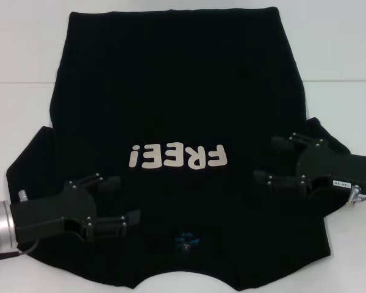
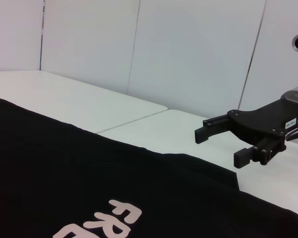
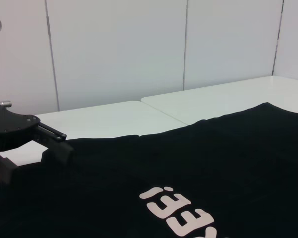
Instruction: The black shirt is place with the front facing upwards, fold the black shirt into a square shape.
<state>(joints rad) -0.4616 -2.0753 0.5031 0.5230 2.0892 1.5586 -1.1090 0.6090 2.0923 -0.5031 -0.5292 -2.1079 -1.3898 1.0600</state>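
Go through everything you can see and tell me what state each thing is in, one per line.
Black shirt: spread flat on the table, front up, lettering showing, not folded yet.
Left hand: open, over the shirt's left shoulder area, holding nothing.
Right hand: open, over the shirt's right sleeve area, holding nothing.
Table: white, carrying the shirt.

Large black soft-fabric T-shirt [image 1: 177, 104] spread flat on white table, front up, white "FREE!" lettering, blue neck label nearest robot
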